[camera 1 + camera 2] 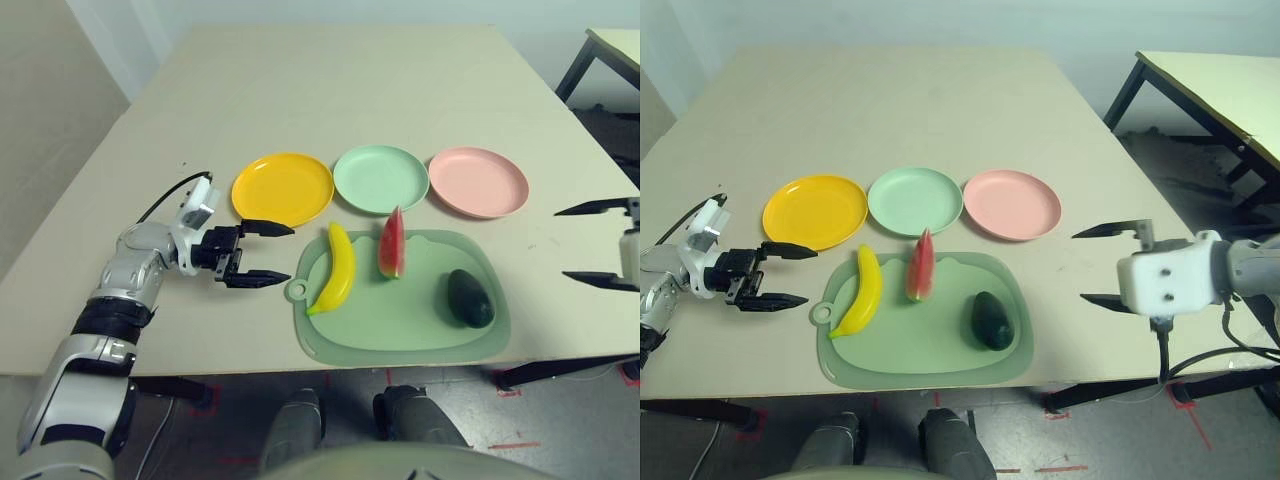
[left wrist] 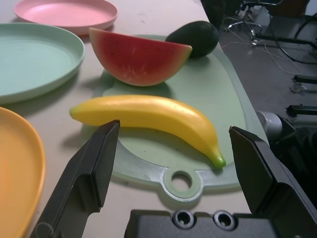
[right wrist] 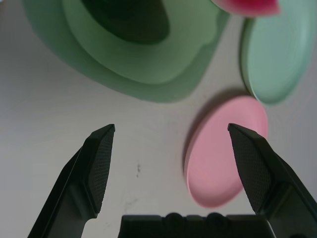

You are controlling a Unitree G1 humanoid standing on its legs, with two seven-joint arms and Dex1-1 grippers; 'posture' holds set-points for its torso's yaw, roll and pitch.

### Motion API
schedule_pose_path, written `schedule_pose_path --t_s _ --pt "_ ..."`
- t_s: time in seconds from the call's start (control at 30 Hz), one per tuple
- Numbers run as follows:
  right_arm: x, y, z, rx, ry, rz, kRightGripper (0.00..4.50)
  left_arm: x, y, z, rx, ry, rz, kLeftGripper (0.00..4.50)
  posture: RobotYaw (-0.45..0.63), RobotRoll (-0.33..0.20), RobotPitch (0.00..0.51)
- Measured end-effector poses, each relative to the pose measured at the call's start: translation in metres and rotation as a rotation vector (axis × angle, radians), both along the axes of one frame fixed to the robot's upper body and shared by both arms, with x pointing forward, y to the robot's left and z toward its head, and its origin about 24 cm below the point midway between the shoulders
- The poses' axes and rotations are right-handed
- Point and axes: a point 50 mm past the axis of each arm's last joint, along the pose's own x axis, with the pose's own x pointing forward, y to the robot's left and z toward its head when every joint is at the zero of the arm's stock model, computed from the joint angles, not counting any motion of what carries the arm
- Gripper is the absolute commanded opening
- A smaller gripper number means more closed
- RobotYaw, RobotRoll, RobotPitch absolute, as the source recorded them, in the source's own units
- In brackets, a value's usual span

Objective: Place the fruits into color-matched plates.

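We see three round shallow plates in a row on the beige table [image 1: 420,90]: a yellow plate [image 1: 282,188] at left, a pale mint green plate [image 1: 380,178] in the middle and a pale pink plate [image 1: 477,181] at right. Just near of them lies a pale green cutting mat [image 1: 400,320] with a ring tab at its left edge.

All three fruits rest on the mat. The banana [image 1: 337,268] is curved, glossy yellow with a greenish tip, and lies along the mat's left side. The watermelon wedge [image 1: 391,244] stands on edge beside it, red flesh with dark seed specks and a green rind, its far tip reaching the mint plate's near rim. The avocado [image 1: 469,297] is a dark green oval on the mat's right side, apart from the other two.

Our left gripper [image 1: 268,254] hovers left of the mat, jaws spread and empty, pointing at the banana. Our right gripper [image 1: 1103,265] hovers right of the mat, well apart from it, jaws likewise spread and empty.
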Motion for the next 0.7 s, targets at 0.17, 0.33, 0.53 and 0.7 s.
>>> schedule_pose_path --t_s 0.17,0.33,0.53,0.7 --pt "0.008 0.022 -0.002 -0.108 0.018 0.202 4.43 -0.003 0.002 -0.005 0.001 0.007 0.002 4.5 -0.05 0.0 0.091" --pt "0.014 0.037 -0.012 -0.185 0.064 0.336 4.43 -0.006 0.003 -0.008 0.009 0.014 0.01 4.5 -0.03 0.0 0.095" --pt "0.021 0.048 -0.017 -0.199 0.069 0.414 4.43 -0.009 0.003 -0.015 0.017 -0.01 0.017 4.5 -0.01 0.0 0.091" --pt "0.027 0.053 -0.031 -0.236 0.102 0.459 4.43 -0.007 0.0 -0.015 0.024 -0.032 0.015 4.5 0.01 0.0 0.086"
